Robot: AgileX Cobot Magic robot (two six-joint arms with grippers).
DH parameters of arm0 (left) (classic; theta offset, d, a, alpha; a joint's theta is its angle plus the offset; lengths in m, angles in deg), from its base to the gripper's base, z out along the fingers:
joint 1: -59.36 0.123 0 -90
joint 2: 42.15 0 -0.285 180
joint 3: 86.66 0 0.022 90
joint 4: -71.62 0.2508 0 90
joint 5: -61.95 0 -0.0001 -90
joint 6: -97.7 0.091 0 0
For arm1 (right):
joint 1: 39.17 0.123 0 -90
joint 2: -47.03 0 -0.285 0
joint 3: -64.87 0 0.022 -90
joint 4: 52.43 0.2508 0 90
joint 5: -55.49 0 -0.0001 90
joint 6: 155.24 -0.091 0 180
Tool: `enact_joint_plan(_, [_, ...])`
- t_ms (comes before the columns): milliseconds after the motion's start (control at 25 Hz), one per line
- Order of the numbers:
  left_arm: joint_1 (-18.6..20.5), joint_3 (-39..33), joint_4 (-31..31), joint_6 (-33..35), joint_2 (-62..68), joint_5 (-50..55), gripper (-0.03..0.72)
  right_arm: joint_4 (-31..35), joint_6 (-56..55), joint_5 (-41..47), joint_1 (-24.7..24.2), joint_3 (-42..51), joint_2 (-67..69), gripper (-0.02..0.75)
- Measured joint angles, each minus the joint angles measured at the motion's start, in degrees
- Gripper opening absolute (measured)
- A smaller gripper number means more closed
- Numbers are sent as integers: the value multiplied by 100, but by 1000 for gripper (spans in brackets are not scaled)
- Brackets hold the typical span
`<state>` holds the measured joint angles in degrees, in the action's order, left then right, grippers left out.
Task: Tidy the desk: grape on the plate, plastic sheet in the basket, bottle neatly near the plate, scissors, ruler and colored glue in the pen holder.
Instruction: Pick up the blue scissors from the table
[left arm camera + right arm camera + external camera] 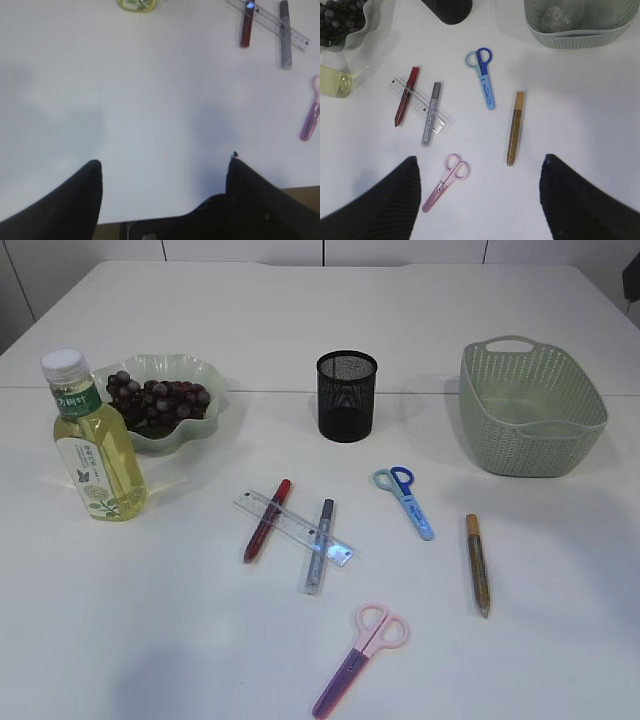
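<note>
Six loose items wait on the table (300,330): two scissors, three glue pens and the ruler (294,528). Grapes (158,399) sit on the plate (205,375), bottle (92,440) beside it, plastic sheet (555,17) in the basket (530,410). My left gripper (162,172) and right gripper (479,172) both hang spread, empty. I'd start with the gold glue (514,129) (it lies alone), pinching mid-barrel, then lower it upright into the pen holder (347,395).
</note>
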<state>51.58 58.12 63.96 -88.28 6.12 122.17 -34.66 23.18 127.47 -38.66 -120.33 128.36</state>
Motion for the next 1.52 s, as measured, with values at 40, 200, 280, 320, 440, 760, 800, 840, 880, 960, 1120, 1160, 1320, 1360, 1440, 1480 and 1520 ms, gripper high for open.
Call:
enact_joint_plan(40, [0, 36, -29, -71, 0, 188, 561, 15, 0, 0, 27, 0, 0, 575])
enact_joint_plan(200, [0, 76, 105, -304, 0, 734, 561, 15, 59, 0, 508, 0, 121, 575])
enact_joint_plan(280, [0, 76, 323, -396, 0, 954, 561, -10, 67, 0, 910, 0, 249, 575])
enact_joint_plan(320, [0, 76, 432, -419, 0, 1023, 561, -51, 67, 0, 1079, 0, 335, 575])
enact_joint_plan(440, [0, 76, 558, -520, 0, 1098, 561, -133, 81, 0, 1548, 0, 632, 575])
enact_joint_plan(760, [0, 76, 176, -583, -4, 1107, 548, -143, 81, -48, 1833, 0, 1635, 575])
enact_joint_plan(800, [0, 76, 177, -583, -4, 1107, 541, -140, 81, -59, 1833, 0, 1731, 575])
enact_joint_plan(840, [0, 76, 166, -583, -4, 1107, 533, -145, 94, -59, 1833, 0, 1846, 575])
enact_joint_plan(880, [0, 76, 166, -583, -4, 1107, 526, -173, 118, -59, 1833, -48, 1966, 575])
enact_joint_plan(960, [0, 76, 155, -583, -4, 1107, 512, -284, 159, -61, 1833, -236, 2197, 575])
enact_joint_plan(1120, [0, 76, 155, -583, -4, 1107, 489, -575, 159, -73, 1833, -725, 2674, 575])
enact_joint_plan(1160, [0, 76, 155, -583, -4, 1107, 484, -651, 159, -73, 1833, -875, 2797, 575])
enact_joint_plan(1320, [0, 76, 78, -583, -4, 1107, 477, -896, 159, -73, 1833, -1538, 3315, 575])
enact_joint_plan(1360, [0, 76, 48, -583, -4, 1107, 477, -931, 159, -73, 1833, -1722, 3448, 575])
enact_joint_plan(1440, [0, 76, 39, -583, -4, 1107, 477, -966, 159, -73, 1833, -2032, 3779, 575])
enact_joint_plan(1480, [0, 76, 25, -583, -4, 1107, 477, -975, 159, -73, 1833, -2176, 3914, 575])
enact_joint_plan(1520, [0, 76, 26, -583, -4, 1107, 477, -975, 159, -73, 1833, -2296, 4059, 575])
